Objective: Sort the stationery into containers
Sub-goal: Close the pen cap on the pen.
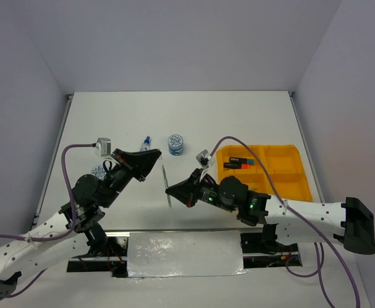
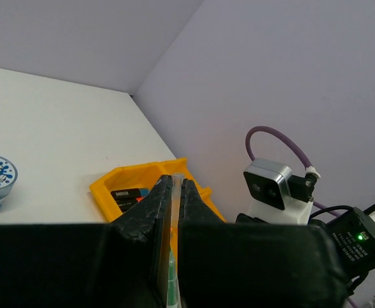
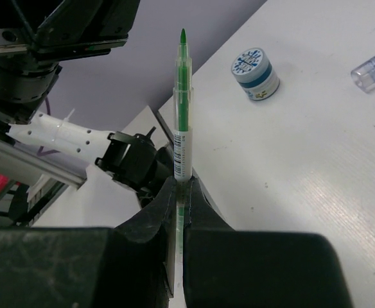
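This is a robotics lab, set up as a test cell. A white counter (image 1: 239,122) is boxed in by plain pale walls (image 1: 174,45) on three sides. Two white arms (image 1: 46,231) are bolted at its near edge. Purple cables (image 1: 65,160) loop to a small camera (image 2: 268,186) on a wrist, and a green status light (image 2: 359,237) glows on the electronics.
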